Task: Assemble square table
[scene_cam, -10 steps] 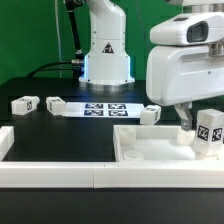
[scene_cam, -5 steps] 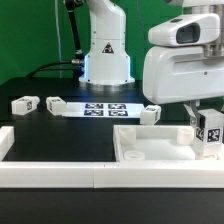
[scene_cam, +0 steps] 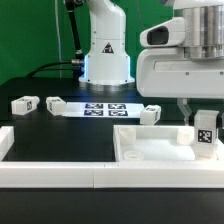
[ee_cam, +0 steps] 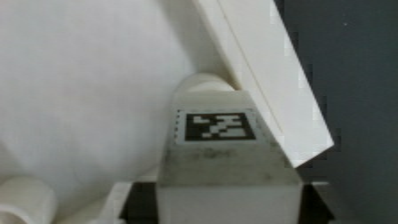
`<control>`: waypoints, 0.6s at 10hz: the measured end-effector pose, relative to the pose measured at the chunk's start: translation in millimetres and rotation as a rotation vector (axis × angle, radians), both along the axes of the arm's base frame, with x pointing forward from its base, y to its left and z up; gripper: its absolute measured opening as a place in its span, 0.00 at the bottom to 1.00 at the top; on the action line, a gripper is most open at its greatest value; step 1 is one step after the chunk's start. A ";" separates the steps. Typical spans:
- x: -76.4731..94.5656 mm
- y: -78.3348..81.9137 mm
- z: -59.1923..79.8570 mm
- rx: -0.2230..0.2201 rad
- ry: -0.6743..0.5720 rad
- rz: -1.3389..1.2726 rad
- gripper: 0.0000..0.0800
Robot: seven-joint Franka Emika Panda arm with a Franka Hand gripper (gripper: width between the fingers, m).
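Note:
The square table top (scene_cam: pixel 150 150), a white tray with a raised rim, lies at the exterior view's right front. My gripper (scene_cam: pixel 204 120) is shut on a white tagged leg block (scene_cam: pixel 205 132), which stands upright over the top's near right corner. In the wrist view the leg (ee_cam: pixel 219 130) fills the gap between my dark fingers (ee_cam: pixel 146 205), with the top's rim (ee_cam: pixel 267 70) beside it and a corner socket partly hidden behind the leg. Three more legs lie on the black table: two at the left (scene_cam: pixel 25 104) (scene_cam: pixel 55 103) and one by the top's far edge (scene_cam: pixel 150 113).
The marker board (scene_cam: pixel 105 108) lies flat in front of the robot base (scene_cam: pixel 105 55). Long white border rails (scene_cam: pixel 50 168) run along the front and the exterior view's left. A green wall stands behind.
The jaws have closed from wide open onto the leg block. The leg turned with the hand, and the hand has risen a little.

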State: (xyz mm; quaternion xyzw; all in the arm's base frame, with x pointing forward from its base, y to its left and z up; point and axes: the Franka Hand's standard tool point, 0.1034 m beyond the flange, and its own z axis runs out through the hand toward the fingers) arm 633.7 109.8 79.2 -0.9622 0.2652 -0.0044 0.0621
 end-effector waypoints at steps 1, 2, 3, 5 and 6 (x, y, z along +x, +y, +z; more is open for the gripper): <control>-0.4 0.0 -0.2 0.002 0.009 -0.070 0.36; -0.4 -0.4 -0.2 0.004 0.015 -0.118 0.36; -0.6 -0.6 -0.3 0.006 0.021 -0.161 0.36; -2.8 -0.2 -0.9 0.030 0.042 -0.400 0.36; -4.5 0.7 -0.8 0.045 0.052 -0.523 0.36</control>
